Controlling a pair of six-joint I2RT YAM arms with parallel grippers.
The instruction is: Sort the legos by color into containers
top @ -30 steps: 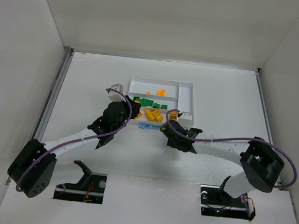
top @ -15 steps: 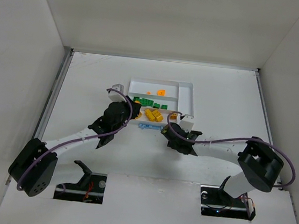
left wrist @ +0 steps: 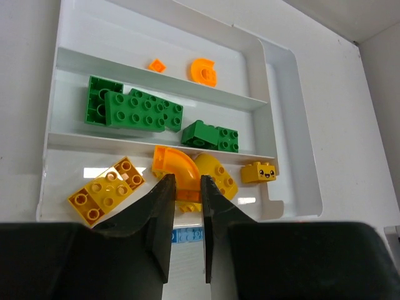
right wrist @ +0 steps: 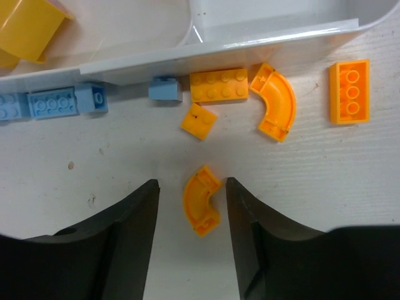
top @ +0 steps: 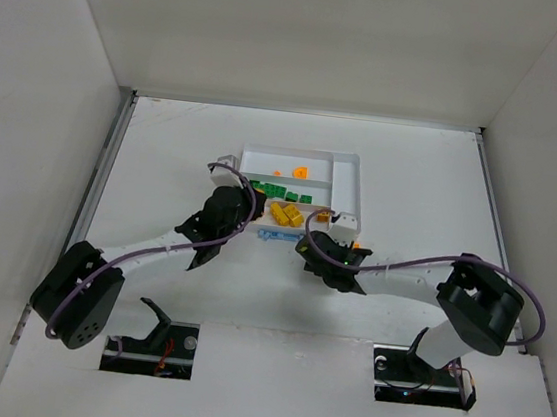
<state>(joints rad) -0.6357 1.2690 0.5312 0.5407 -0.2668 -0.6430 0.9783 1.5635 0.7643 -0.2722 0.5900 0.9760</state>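
Left gripper (left wrist: 184,181) jaws nearly together, pinching an orange curved plastic brick (left wrist: 175,172) over the near long section of the shallow white plastic tray (left wrist: 125,37), close to its near edge; right gripper (right wrist: 190,184) jaws spread, hanging over a second small orange curved brick (right wrist: 201,201) that lies on the white table (right wrist: 350,206) just outside the tray's near wall; loose orange bricks (right wrist: 219,85) and light blue bricks (right wrist: 53,103) along that wall; green bricks (left wrist: 140,111) in middle section, yellow bricks (left wrist: 106,190) in near one, two orange bits (left wrist: 203,70) in far one; narrow crosswise section (left wrist: 294,125) at tray's right end
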